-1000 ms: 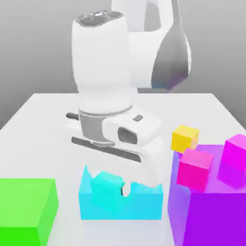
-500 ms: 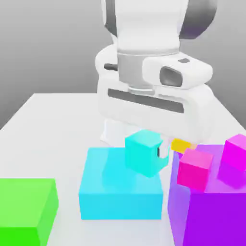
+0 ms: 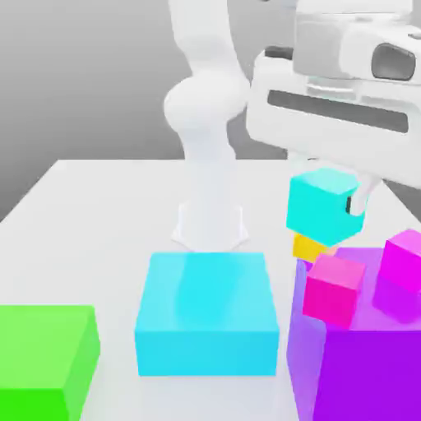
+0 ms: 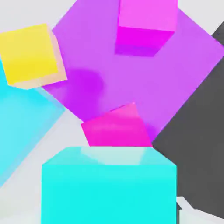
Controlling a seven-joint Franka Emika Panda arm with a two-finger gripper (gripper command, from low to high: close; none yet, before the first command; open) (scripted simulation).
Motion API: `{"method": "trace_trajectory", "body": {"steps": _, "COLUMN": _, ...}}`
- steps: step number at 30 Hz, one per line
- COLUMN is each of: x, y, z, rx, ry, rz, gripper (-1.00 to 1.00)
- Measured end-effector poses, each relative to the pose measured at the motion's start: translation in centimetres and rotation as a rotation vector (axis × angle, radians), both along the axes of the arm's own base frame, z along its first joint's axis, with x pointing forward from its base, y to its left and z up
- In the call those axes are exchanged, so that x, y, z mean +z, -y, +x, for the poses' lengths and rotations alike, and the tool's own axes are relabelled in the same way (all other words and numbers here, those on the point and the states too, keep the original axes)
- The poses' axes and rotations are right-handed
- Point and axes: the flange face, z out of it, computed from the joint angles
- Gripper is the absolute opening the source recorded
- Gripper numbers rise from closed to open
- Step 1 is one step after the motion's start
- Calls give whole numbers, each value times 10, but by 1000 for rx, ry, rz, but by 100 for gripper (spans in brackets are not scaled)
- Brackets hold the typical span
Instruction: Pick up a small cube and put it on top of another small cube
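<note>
The small cyan cube hangs in the air, held between the fingers of my gripper, which is shut on it. It hovers just above the small pink cube, and the small yellow cube's top is partly hidden behind it in the exterior view. In the hand view the cyan cube sits close in the foreground, and the yellow cube lies off to one side on a corner of the purple block.
A large purple block at the exterior view's right carries a pink cube, a magenta cube and the yellow cube. A large flat cyan block lies in the middle, a green block at the left. The arm's base stands behind.
My gripper lifted the small cyan cube off the large cyan block and carried it up and toward the exterior view's right, to above the pink cube.
</note>
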Motion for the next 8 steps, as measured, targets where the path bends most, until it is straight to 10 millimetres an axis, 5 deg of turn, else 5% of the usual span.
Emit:
{"method": "trace_trajectory", "body": {"steps": 4, "x": -47, "y": -8, "z": -1, "rx": -7, "ry": -9, "rz": -2, "gripper": -100}}
{"method": "trace_trajectory", "body": {"steps": 5, "x": -58, "y": -8, "z": -2, "rx": -8, "ry": -9, "rz": -2, "gripper": 100}}
{"method": "trace_trajectory", "body": {"steps": 8, "x": -58, "y": -8, "z": -2, "rx": -8, "ry": -9, "rz": -2, "gripper": 100}}
